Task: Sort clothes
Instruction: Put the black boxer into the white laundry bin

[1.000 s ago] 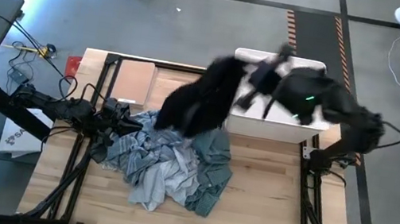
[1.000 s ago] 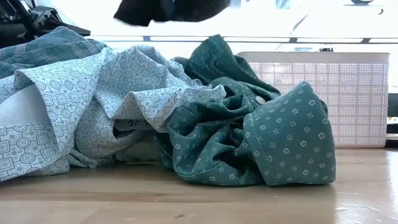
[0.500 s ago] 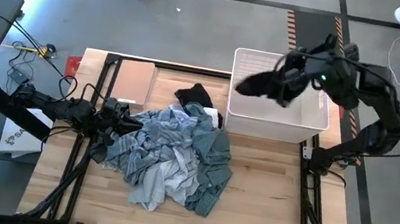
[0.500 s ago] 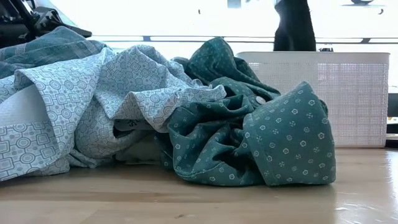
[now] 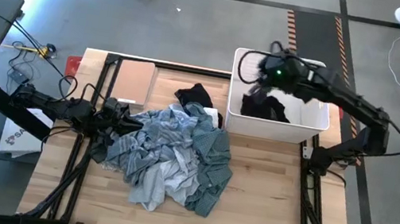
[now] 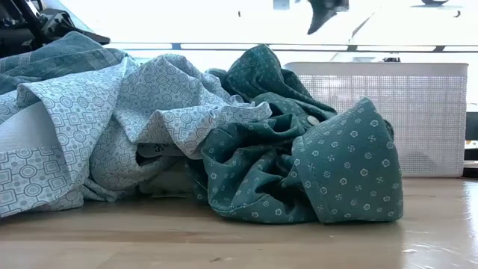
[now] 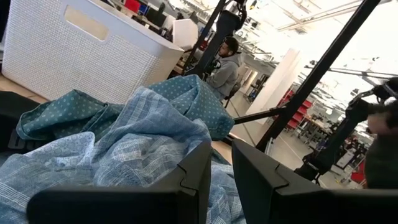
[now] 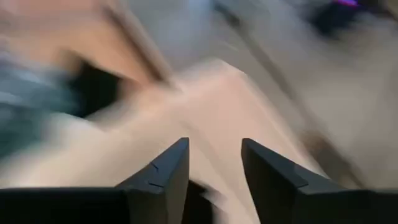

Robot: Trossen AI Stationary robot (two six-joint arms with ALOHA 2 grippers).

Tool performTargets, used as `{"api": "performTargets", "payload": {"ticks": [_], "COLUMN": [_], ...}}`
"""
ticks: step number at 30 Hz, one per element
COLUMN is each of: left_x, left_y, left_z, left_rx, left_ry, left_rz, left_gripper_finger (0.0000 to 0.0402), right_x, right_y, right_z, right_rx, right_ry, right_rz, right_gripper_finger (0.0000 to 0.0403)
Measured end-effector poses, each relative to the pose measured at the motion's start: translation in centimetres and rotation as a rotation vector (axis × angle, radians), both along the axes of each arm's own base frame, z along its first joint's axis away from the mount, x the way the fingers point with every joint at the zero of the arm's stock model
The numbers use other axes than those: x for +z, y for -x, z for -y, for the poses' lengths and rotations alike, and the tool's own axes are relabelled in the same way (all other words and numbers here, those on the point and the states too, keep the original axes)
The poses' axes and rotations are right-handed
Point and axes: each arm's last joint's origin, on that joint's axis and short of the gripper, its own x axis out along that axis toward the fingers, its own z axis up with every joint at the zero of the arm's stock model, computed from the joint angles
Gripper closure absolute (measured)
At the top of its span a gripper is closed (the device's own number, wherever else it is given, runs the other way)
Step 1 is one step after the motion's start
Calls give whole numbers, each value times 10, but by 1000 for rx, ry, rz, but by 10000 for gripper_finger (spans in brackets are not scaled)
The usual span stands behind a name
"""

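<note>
The clothes lie in a crumpled pile point(image 5: 169, 151) mid-table: blue-grey plaid, white patterned point(image 6: 89, 127) and dark green dotted point(image 6: 328, 164) cloth, with a black piece point(image 5: 196, 95) at the pile's far edge. A black garment point(image 5: 265, 106) lies inside the white basket point(image 5: 317, 135) at the far right. My right gripper point(image 5: 254, 64) hovers open over the basket's far left corner, nothing between its fingers point(image 8: 165, 174). My left gripper point(image 5: 114, 117) sits well above the table at the pile's left edge, its fingers a narrow gap apart. My left gripper point(image 7: 221, 171) points level into the pile from the table's left, and blue plaid cloth point(image 7: 155, 143) bulges right in front of its fingers. Whether the fingers touch that cloth, I cannot tell.
A flat brown board point(image 5: 134, 81) lies at the table's far left. The basket's slatted wall point(image 6: 418, 112) stands behind the green garment. The near part of the wooden table point(image 5: 263, 219) is bare. A person point(image 7: 227, 62) shows in the room beyond.
My right gripper has come down over the basket with the black garment hanging from it and opened. The garment has dropped from the gripper into the basket. The pile has stayed as it was.
</note>
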Motion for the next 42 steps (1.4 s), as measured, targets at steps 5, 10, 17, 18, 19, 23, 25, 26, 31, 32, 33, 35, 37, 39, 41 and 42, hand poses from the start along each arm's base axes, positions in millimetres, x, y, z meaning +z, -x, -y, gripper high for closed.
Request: {"api": "performTargets", "payload": {"ticks": [5,10,17,18,19,23,25,26,31,32,33,35,37,39,41,42], "left_x": [0,0,3,3,3,3,3,3,3,2,2,2,2,2,1,1], "left_y": [0,0,0,0,0,0,0,0,1,1,1,1,1,0,0,0], "left_z": [0,-1,-1,-1,-2,-2,-2,-3,-3,-3,-3,-3,-3,-3,-3,-3], "left_rx": [12,29,38,46,54,67,77,82,106,110,112,114,115,115,115,115], "left_ry": [1,3,11,18,27,46,47,48,50,50,50,49,49,48,47,47], "left_rz": [0,1,27,29,30,31,30,30,29,27,26,24,23,20,17,16], "left_gripper_finger": [339,339,339,339,339,339,339,339,339,339,339,339,339,339,339,339], "right_x": [-12,-61,-150,-165,-181,-237,-257,-264,-264,-257,-249,-223,-191,-163,-144,-139], "right_y": [-50,-113,-180,-184,-188,-192,-192,-193,-193,-193,-192,-193,-196,-198,-205,-209], "right_z": [-22,-58,-92,-93,-95,-108,-115,-118,-126,-126,-126,-127,-127,-127,-124,-120], "right_rx": [447,600,504,493,486,521,571,603,706,717,733,788,858,900,877,836], "right_ry": [-130,-186,-127,-137,-156,-298,-400,-441,-516,-513,-503,-466,-404,-339,-276,-245], "right_rz": [330,300,28,-20,-72,-267,-326,-343,-354,-353,-353,-313,-235,-160,-86,-52], "right_gripper_finger": [246,245,245,245,245,245,245,245,245,245,245,245,245,245,245,245]}}
